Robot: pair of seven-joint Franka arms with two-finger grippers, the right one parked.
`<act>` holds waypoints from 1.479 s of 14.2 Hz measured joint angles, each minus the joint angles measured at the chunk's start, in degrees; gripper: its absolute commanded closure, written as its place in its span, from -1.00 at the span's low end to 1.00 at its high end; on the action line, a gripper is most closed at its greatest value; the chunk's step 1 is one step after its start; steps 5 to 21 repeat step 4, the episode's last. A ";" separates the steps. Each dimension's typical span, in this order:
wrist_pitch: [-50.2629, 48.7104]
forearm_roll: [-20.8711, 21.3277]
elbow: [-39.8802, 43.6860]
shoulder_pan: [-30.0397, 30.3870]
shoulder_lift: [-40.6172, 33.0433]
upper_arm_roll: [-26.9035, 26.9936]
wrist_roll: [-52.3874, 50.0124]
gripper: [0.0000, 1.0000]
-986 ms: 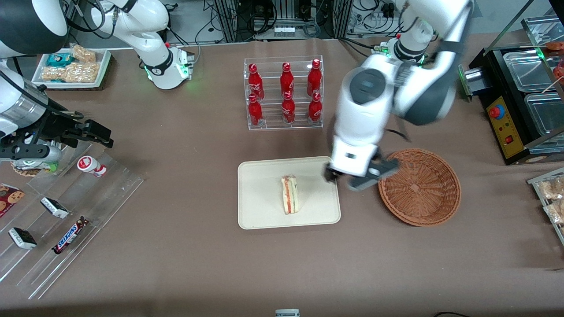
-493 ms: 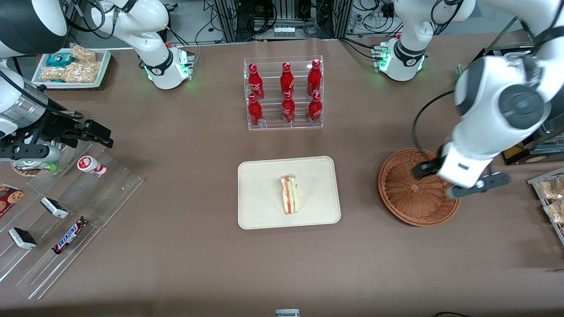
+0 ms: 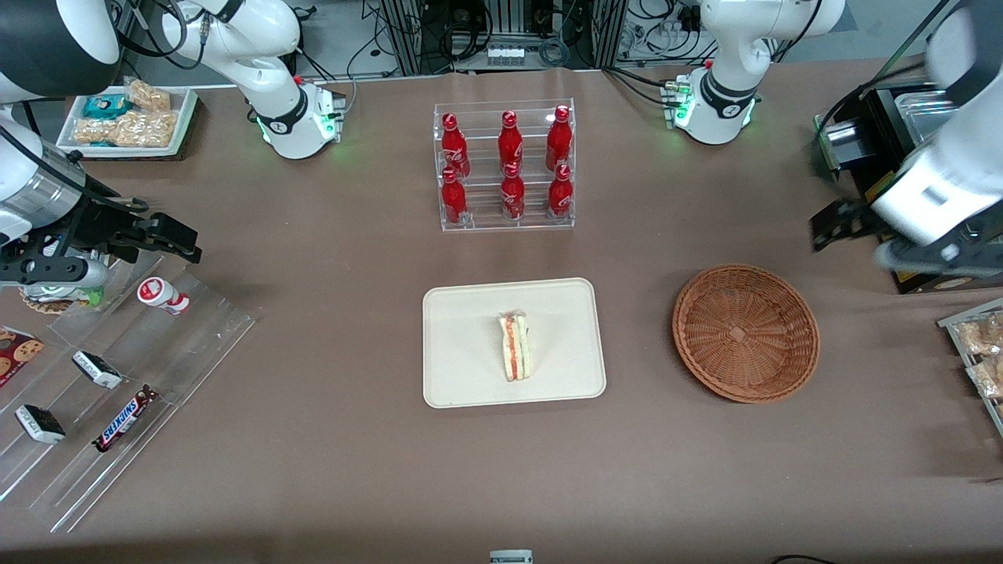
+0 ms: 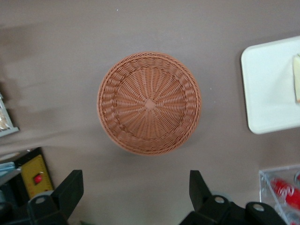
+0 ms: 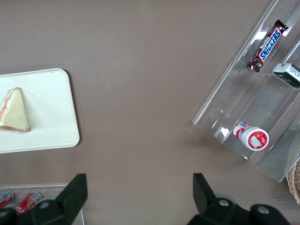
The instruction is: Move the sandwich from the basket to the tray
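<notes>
The sandwich point(image 3: 515, 346), a pale wedge with a red-orange filling edge, lies on the cream tray point(image 3: 470, 329) in the middle of the table. The round wicker basket point(image 3: 744, 333) beside the tray, toward the working arm's end, holds nothing. My gripper point(image 3: 881, 243) hangs open and empty above the table's working-arm end, farther from the front camera than the basket, over bare table. From the left wrist, the open gripper point(image 4: 133, 187) looks down on the basket point(image 4: 149, 103), a tray corner point(image 4: 267, 84) and a sliver of sandwich point(image 4: 296, 77). The right wrist view shows the sandwich point(image 5: 13, 112) on the tray point(image 5: 47, 122).
A clear rack of red bottles point(image 3: 505, 164) stands farther from the front camera than the tray. A black appliance with a red button point(image 3: 901, 219) and a tray of bagged snacks point(image 3: 979, 352) sit at the working arm's end. Acrylic steps with candy bars point(image 3: 117, 376) lie at the parked arm's end.
My gripper has swung from the tray's edge across the basket to the working arm's end of the table, staying open. The sandwich has stayed put on the tray.
</notes>
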 measured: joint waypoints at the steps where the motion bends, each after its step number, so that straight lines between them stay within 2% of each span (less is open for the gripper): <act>1: -0.86 -0.14 0.18 0.08 -1.42 1.12 2.39 -1.00; 21: -1.12 -0.15 1.30 0.31 -2.20 2.07 4.24 -1.00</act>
